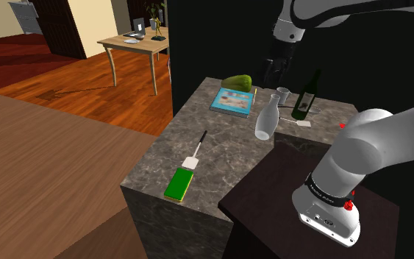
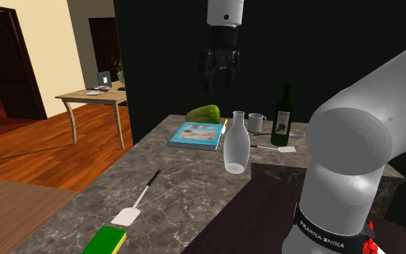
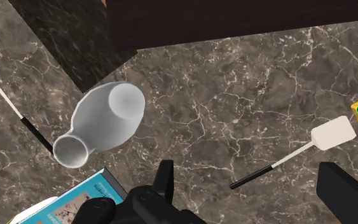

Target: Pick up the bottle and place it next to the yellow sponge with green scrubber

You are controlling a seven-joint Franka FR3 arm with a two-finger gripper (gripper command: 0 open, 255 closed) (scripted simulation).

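The arm (image 2: 225, 11) hangs high over the pale bottle (image 2: 236, 144), fingers (image 3: 346, 191) spread wide, holding nothing.

Place: a home, with a kitchen counter opening onto a living room!
Counter: dark marble worktop (image 1: 227, 140), and on it a mug (image 1: 282, 94), a spatula (image 1: 198, 149) and a green-topped sponge (image 1: 178, 184).
Beyond: warm wooden floor (image 1: 73, 84), a wooden table (image 1: 135, 45) with a potted plant (image 1: 154, 13), and cream walls (image 1: 98, 22).
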